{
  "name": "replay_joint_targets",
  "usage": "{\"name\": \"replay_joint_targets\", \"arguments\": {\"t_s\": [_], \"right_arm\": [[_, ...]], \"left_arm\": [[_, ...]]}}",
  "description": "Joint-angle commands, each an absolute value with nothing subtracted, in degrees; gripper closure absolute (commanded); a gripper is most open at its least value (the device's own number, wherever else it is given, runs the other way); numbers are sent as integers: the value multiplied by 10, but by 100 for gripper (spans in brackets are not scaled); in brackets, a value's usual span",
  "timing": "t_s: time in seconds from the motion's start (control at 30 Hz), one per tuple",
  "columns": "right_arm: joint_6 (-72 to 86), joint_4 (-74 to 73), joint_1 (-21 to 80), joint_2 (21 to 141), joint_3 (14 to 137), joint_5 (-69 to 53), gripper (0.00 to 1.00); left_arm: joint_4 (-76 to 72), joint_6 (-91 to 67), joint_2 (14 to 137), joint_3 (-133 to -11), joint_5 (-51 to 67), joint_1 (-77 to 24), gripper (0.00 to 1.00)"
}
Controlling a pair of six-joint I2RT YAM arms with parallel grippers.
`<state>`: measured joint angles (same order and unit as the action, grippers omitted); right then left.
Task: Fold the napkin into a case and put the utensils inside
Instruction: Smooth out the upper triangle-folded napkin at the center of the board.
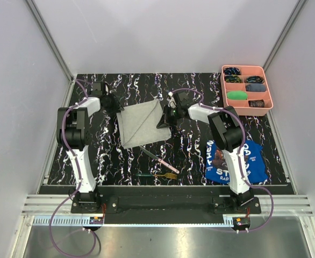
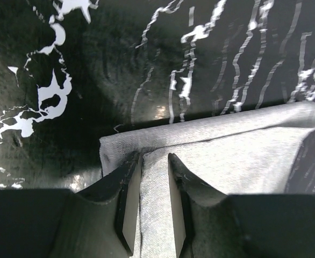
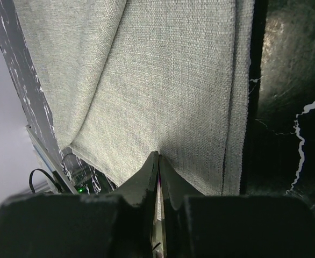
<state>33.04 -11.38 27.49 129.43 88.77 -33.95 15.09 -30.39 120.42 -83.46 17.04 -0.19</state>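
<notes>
Top external view: the left claw [image 2: 154,161] is narrowed onto a bunched ridge at the far-left corner of the napkin [image 1: 140,126], which lies mid-counter [image 1: 93,156], creased along a diagonal; the right claw [image 3: 158,160] is pinched tight on its right edge. The cloth looks thin, light, limp and coarse-woven, likely to sag and slide on the glossy marbled top; corners and hems seem the surest holds.

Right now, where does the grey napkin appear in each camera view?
Top external: napkin at the centre of the table.
Left wrist: napkin across the lower right half.
Right wrist: napkin fills the upper and middle part.
Shared landmark: the black table with white veins.
</notes>
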Motion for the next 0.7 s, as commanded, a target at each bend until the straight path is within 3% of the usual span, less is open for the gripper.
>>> {"name": "replay_joint_targets", "arguments": {"t_s": [0.0, 0.17, 0.33, 0.67], "right_arm": [[327, -86, 278, 1284, 887, -338, 91], [333, -85, 278, 1293, 888, -338, 93], [339, -87, 278, 1296, 882, -317, 96], [351, -87, 277, 1314, 888, -315, 100]], "left_arm": [[132, -308, 1215, -843, 162, -1, 70], [131, -311, 1226, -852, 170, 0, 75], [145, -301, 1223, -876, 169, 0, 99], [164, -288, 1159, -872, 148, 16, 100]]}}
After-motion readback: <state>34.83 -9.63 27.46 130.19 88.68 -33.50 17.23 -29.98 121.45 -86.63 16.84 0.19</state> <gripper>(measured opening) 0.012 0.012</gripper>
